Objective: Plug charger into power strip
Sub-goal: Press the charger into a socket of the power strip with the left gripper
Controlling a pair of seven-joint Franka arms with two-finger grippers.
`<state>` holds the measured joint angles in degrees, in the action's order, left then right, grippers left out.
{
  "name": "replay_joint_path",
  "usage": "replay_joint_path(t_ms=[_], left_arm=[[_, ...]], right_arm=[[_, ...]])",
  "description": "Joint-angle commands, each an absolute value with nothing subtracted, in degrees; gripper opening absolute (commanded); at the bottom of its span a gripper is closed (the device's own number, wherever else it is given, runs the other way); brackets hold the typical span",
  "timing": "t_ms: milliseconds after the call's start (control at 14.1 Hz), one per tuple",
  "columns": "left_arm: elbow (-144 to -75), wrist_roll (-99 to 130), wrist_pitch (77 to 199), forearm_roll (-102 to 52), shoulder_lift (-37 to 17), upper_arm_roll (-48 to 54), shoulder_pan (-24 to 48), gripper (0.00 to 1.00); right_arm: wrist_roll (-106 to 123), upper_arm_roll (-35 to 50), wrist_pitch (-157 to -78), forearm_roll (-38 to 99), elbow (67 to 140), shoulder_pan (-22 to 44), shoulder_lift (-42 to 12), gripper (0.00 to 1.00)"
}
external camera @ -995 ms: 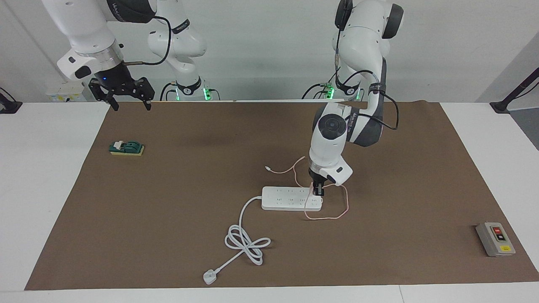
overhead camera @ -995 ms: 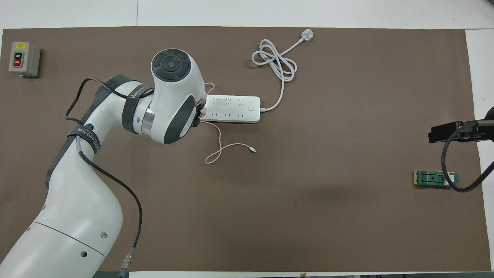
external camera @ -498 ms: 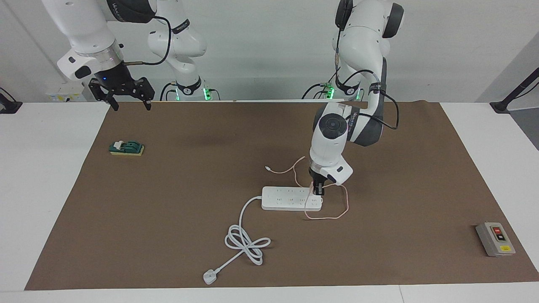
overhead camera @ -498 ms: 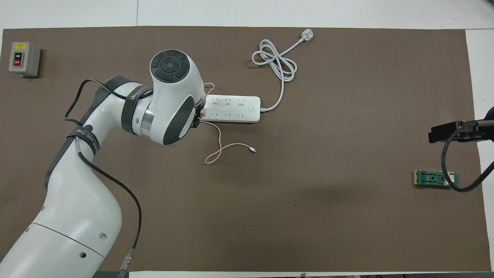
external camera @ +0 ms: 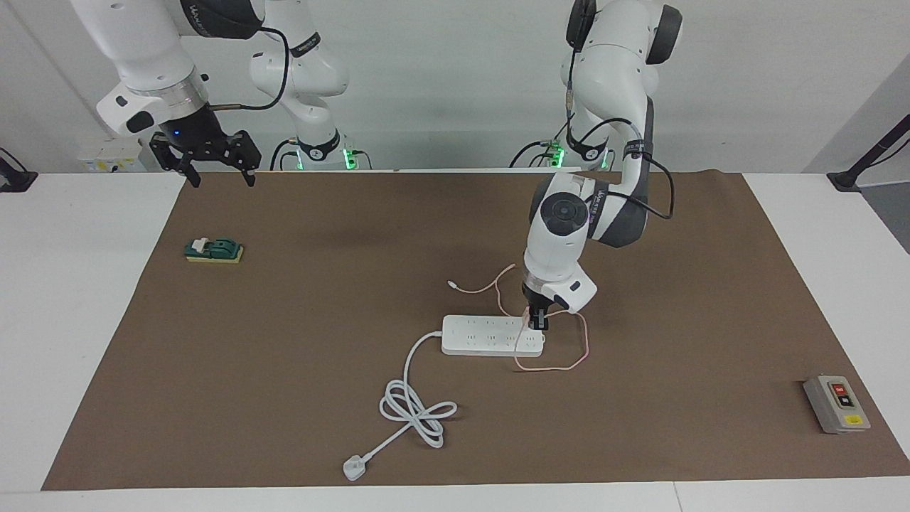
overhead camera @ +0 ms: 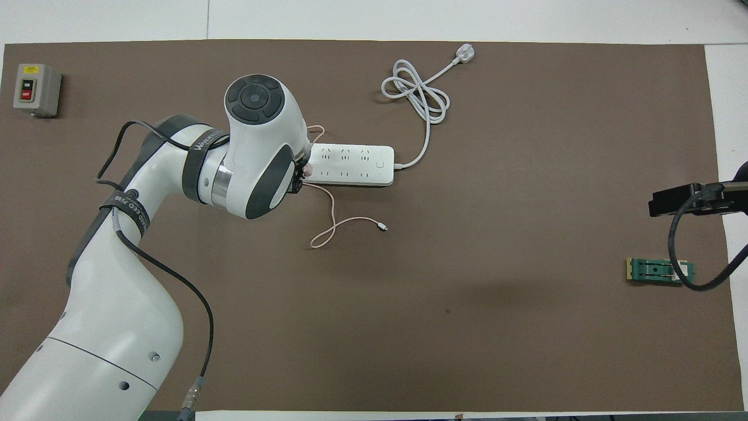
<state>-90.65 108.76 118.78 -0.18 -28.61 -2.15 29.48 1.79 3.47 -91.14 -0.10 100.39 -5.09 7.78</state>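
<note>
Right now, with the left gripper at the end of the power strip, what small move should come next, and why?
Probably a short press straight down. The left gripper is over the end socket of the power strip, with the charger pale pink at its tip; whether it is seated cannot be seen. The right gripper waits.

Bright, even light from above; a soft shadow lies under the left gripper (external camera: 537,321); everything sharp, no glare.
</note>
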Motion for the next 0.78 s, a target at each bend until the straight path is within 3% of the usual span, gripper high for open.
replay_joint_path(t_ms=[0,213,356,711], left_arm=[[-92.02,108.63,119.71,-0.70,-29.00,-2.37,28.56,0.00],[-90.63,108.63,118.92,-1.05,-29.87,-2.46,28.48,0.00],[-85.98,108.63,115.07,-1.14,-33.99,-2.46,28.48,0.00],[-85.34,108.63,114.96,-1.49,-34.19,-2.46,28.48,0.00]], right_arm=[[2.46,3.78,-90.97,0.97,100.81,-6.15,8.44,1.00],[2.46,3.78,-91.05,0.97,100.72,-6.07,8.44,1.00],[2.37,3.87,-91.05,0.97,100.72,-6.06,8.44,1.00],[2.46,3.78,-91.05,0.97,100.72,-6.15,8.44,1.00]])
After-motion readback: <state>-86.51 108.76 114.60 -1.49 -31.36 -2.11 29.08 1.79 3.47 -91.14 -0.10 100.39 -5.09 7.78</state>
